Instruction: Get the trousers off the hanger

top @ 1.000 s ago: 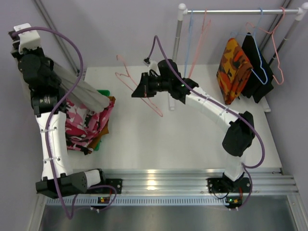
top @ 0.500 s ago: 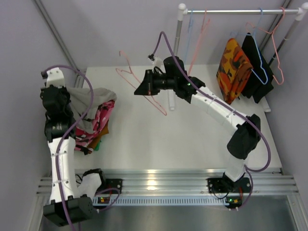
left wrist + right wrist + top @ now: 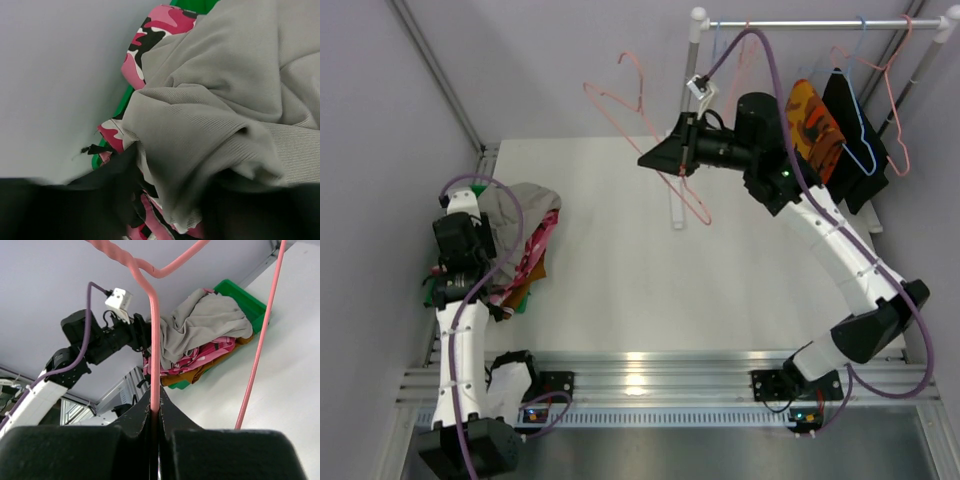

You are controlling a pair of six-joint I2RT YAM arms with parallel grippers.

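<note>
Right fingers (image 3: 155,412) are clamped on the pink hanger (image 3: 154,335), on one sloping shoulder, and hold it up off the bench (image 3: 620,270). The hanger is bare, nothing draped on it.

Three pairs of trousers are in the pile at the left edge of the bench, in the green bin (image 3: 240,295). Grey trousers (image 3: 515,205) are on top, the pink camo pair (image 3: 532,248) under them, and the rust-brown pair (image 3: 538,268) at the bottom. The pile is bunched, so no long axis worth calling.

Left fingers (image 3: 480,225) are right at the pile with grey cloth bulging between them in the wrist view. I can't tell whether they are pinching it or just apart around it. The left arm is by far the nearer to the trousers; my right is well apart, across the bench.

My read is that removal looks done. The relation that matters next is hook to rail (image 3: 800,22). The rail sits up and to the right of the hook, and the hanger's long axis runs diagonally from upper left to lower right in the top view. It would need to be squared to the rail before hooking.
</note>
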